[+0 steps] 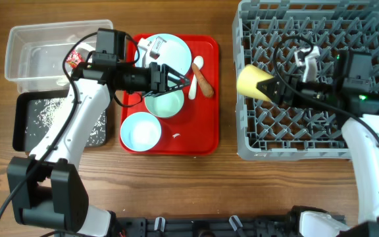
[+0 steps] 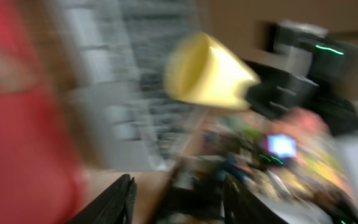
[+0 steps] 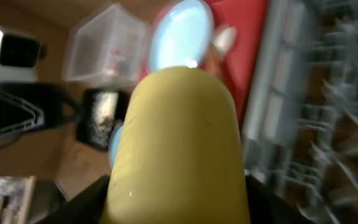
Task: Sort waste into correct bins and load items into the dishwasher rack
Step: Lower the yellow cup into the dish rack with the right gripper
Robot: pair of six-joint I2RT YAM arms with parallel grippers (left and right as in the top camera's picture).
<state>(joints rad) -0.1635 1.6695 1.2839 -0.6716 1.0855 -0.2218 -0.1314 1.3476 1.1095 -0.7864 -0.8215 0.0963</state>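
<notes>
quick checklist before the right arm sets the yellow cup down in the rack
1. Yellow cup gripped by the right pincer: ok, held on its side.
2. Cup above the dishwasher rack: ok, over its left edge.
3. Spot directly beneath the cup free: cannot tell, the cup hides it.
4. Left pincer out of the way: ok, open over the red tray, by the green bowl.
5. Wrist views sharp: not ok, both blurred.
</notes>
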